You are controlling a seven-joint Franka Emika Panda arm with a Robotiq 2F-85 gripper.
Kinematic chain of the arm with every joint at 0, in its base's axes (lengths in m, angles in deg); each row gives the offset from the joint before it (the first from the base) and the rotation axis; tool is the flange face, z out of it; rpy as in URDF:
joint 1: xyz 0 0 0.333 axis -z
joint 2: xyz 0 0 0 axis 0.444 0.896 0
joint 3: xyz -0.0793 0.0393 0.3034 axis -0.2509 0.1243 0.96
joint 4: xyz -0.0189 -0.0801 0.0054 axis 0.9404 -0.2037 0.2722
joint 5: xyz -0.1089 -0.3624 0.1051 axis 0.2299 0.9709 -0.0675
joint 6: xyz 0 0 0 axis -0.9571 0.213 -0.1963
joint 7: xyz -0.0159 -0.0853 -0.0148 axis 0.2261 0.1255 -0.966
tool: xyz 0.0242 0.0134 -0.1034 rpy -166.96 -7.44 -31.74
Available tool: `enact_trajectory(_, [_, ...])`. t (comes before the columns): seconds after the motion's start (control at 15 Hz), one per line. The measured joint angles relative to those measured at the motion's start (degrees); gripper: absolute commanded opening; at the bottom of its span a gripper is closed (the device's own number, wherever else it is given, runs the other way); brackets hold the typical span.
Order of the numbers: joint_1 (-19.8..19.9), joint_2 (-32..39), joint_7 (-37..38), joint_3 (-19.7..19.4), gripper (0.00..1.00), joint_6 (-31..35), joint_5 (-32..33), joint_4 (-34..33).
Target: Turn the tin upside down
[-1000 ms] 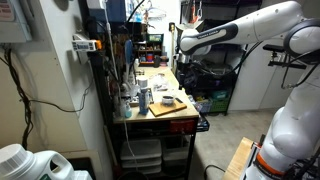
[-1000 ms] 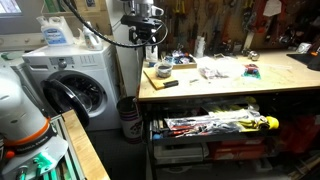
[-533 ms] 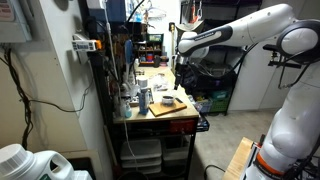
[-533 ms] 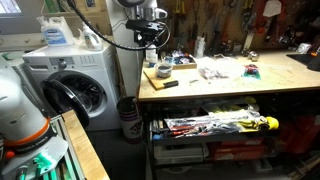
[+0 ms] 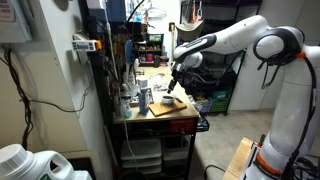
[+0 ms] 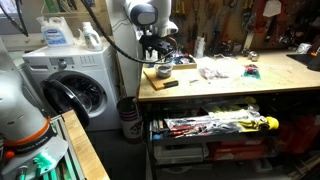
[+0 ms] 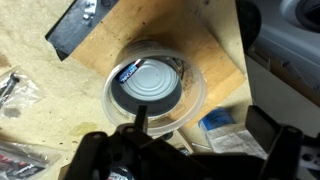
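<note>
Tin: centred on the wooden board at the counter edge, apparently inside a clear shallow dish.
Handling: rigid, light, smooth metal; likely slippery.
Grasp point: opposite sides of the low wall.
Hand: spread wide, empty, hovers directly above.

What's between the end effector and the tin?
Nothing but air: the wrist view shows the open end effector hovering above the tin, its top uncovered.

Dull grey metal tin, raw wooden board (slightly rough)
</note>
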Motion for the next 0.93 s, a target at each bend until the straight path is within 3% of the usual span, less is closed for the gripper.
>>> enact_trajectory(0.47, [2.79, 7.02, 1.72, 2.53, 0.73, 0.01, -1.02, -5.11])
enact_trajectory(0.53, [3.07, 7.69, 2.12, 2.84, 0.65, 0.0, -1.02, -5.72])
enact_trajectory(0.6, [3.29, 8.27, 2.55, 3.09, 0.71, 0.0, -1.02, -6.18])
enact_trajectory(0.93, [3.78, 10.41, 5.88, 4.06, 0.67, -0.02, -0.85, -7.74])
